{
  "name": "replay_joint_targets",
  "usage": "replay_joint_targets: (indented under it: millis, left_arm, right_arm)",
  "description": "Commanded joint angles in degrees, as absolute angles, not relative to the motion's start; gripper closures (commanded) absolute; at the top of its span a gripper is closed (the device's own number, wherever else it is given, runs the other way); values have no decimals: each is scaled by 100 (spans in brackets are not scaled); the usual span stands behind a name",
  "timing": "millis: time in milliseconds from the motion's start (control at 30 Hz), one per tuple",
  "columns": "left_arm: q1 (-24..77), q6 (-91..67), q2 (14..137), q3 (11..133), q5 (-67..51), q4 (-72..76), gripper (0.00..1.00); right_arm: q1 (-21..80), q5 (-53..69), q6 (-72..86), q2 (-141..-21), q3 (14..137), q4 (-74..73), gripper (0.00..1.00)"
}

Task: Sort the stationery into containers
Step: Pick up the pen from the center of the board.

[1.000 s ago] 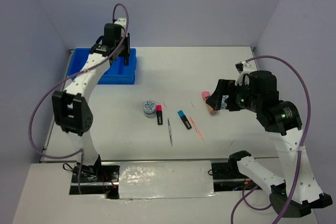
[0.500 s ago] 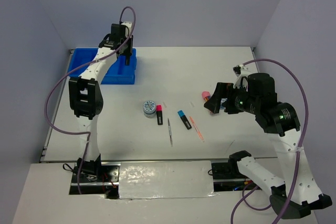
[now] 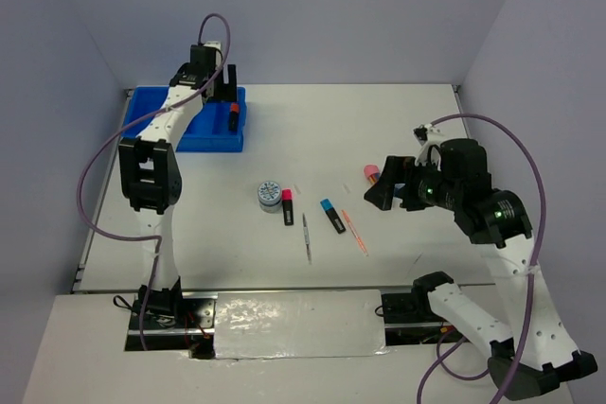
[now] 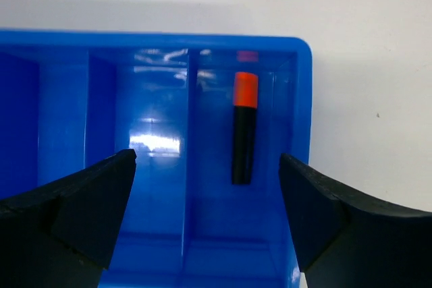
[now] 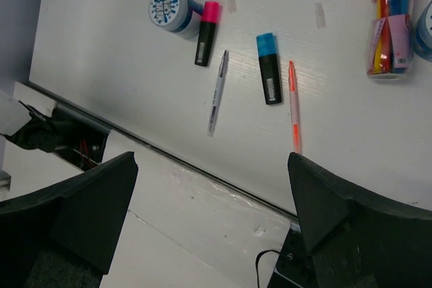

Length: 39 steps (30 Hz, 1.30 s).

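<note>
Over at the far left corner of the white table (image 3: 379, 120), the left gripper (image 4: 207, 160) hangs above the blue rectangular plastic tray (image 4: 304, 99) with its two black fingers spread wide and nothing between them. Below it, a black highlighter with an orange cap (image 4: 244, 129) lies lengthwise in the tray's rightmost narrow compartment. Every other piece lies on the open table, well apart from that arm, so the next pick looks like work for the right arm. The right gripper (image 5: 212, 160) hovers over the right half of the table, its fingers likewise parted and empty. From it the unsorted items all lie to the left. The clear tube with a pink cap (image 5: 390, 21) is nearest, just beside the gripper in the top view. Then come the thin orange pen (image 5: 294, 106), the black highlighter with a blue cap (image 5: 269, 69), the thin silver pen (image 5: 217, 92) and the black highlighter with a pink cap (image 5: 205, 34), which sits right against a round blue-and-white tub (image 5: 169, 8). In the right wrist view the pens and highlighters run roughly up the frame, crosswise to the line between the two fingers. A straight descent should therefore close across their narrow width with little wrist turn. A second tub (image 5: 425, 28) shows only partly at that view's right edge.
</note>
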<state>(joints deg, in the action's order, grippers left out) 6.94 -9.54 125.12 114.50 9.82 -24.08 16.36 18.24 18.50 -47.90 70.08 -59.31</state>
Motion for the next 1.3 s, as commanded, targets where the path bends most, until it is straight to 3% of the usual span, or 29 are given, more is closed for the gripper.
replay_joint_targets:
  millis: [0, 200, 300, 467, 667, 867, 1267]
  left_arm:
    - [712, -1614, 11920, 11891, 1116, -3028, 1]
    - [607, -3118, 10463, 11208, 188, -4349, 1]
    - [598, -3391, 9323, 9116, -489, -3888, 1]
    - [484, -3884, 7439, 6971, -1196, -2979, 1]
    - [483, -3376, 6822, 6855, -958, -3927, 1]
    - [483, -3155, 6268, 6750, -1063, -4166, 1]
    - [483, -3067, 5907, 6820, -1099, -4482, 1]
  right_arm:
    - [1766, 1978, 1600, -4964, 6549, -5232, 0]
    - [2994, 671, 1363, -5938, 6003, -4475, 15]
    - [3548, 195, 1336, -6615, 5915, -4159, 19]
    - [3797, 9, 1318, -7557, 5643, -3499, 23]
    - [3973, -482, 1213, -8778, 5695, -2981, 32]
    - [3981, -562, 1125, -9491, 5888, -2734, 34]
    - [4052, -413, 1213, -9932, 5827, -2479, 44]
